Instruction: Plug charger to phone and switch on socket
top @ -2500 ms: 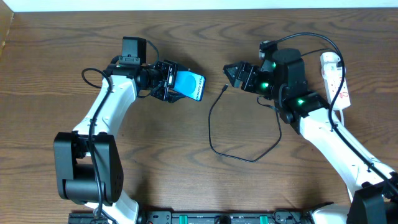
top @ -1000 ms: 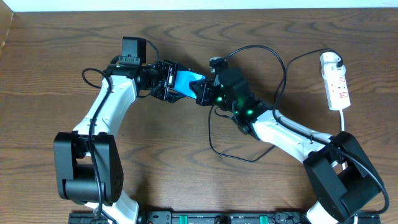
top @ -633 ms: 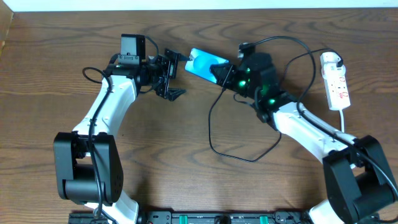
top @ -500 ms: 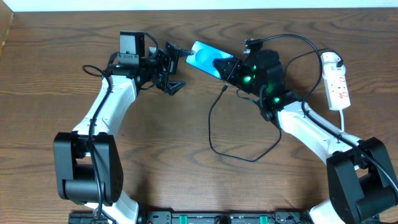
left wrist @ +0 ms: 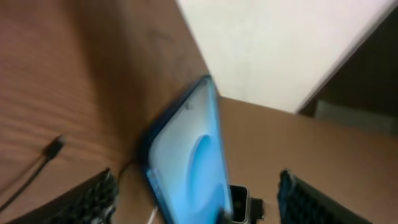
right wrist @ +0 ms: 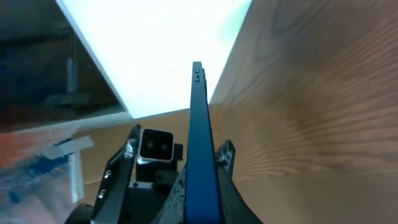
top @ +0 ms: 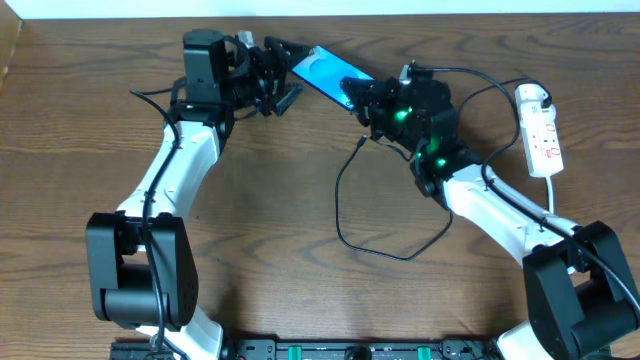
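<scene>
Surface: a dark wood table [top: 80,200], with a pale wall running along its far edge.
Phone [top: 322,74]: near the middle of the far edge. It lies slantwise, one end toward the far left corner and the other in the right gripper. The screen is lit bright blue. From the right wrist it shows edge-on [right wrist: 199,137]. From the left wrist the screen faces the camera [left wrist: 189,165].
Right gripper [top: 356,98]: closed on the phone's right end. Its dark fingers [right wrist: 178,200] press the two faces.
Left gripper [top: 288,74]: jaws wide. The phone's free end sits in the gap. The left wrist view shows both fingers [left wrist: 87,202] apart from the phone.
Charger [top: 345,215]: a thin black cable looped over the middle of the table. Its tip [top: 359,143] lies on the wood just on the near side of the right gripper. It is not in the phone. The left wrist also shows the tip lying loose [left wrist: 56,144]. The far run of the cable goes under the right arm and cannot be traced.
Socket [top: 542,135]: a white strip close to the right edge, toward the far right corner, well apart from the phone. It has small red marks and a white plug [top: 531,96] at its far end. The switch position cannot be made out.
</scene>
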